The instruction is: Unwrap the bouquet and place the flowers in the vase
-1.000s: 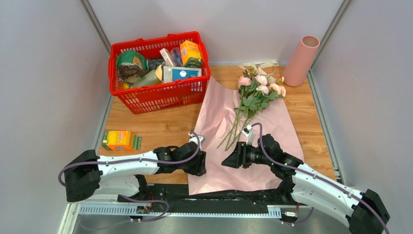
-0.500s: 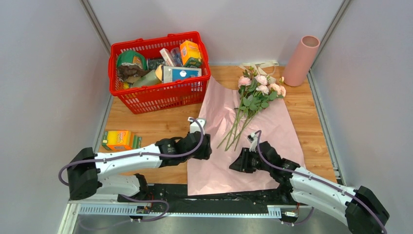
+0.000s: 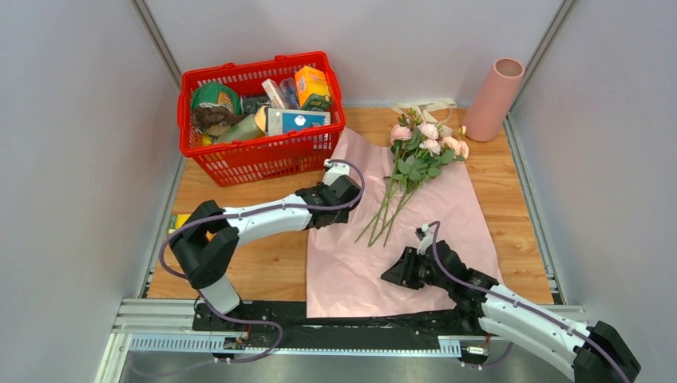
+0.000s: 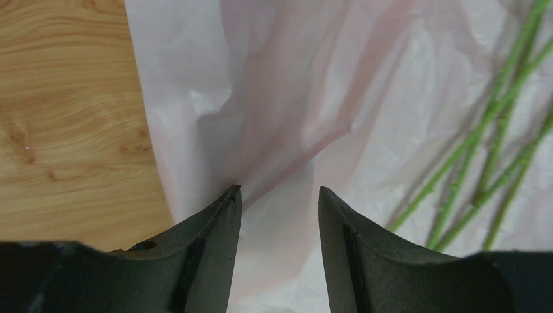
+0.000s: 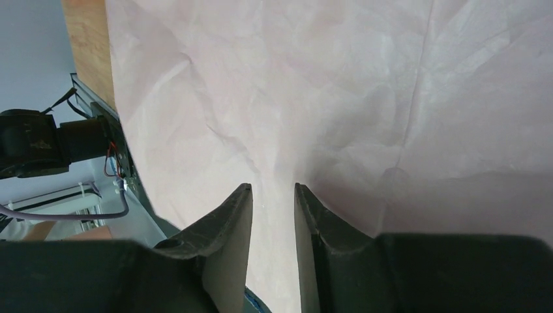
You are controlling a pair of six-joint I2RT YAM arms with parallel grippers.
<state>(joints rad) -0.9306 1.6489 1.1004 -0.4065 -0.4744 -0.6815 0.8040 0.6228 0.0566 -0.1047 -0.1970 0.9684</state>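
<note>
Two grippers sit over the pink paper [image 3: 351, 271], spread flat w/ the flowers [image 3: 421, 152] on its far part, blooms far-right and stems pointing near-left. We see the left gripper [image 3: 354, 194] at the paper's left edge near the stem ends, jaws about half open over a raised fold, and the right gripper [image 3: 389, 275] low over the near part, jaws only slightly apart w/ paper showing thru the gap. Vase [image 3: 495, 96] stands in the far-right corner, apart from the blooms.

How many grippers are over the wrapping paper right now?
2. The left gripper is at the paper's left edge, beside the stems; the right gripper is over its near part.
</note>
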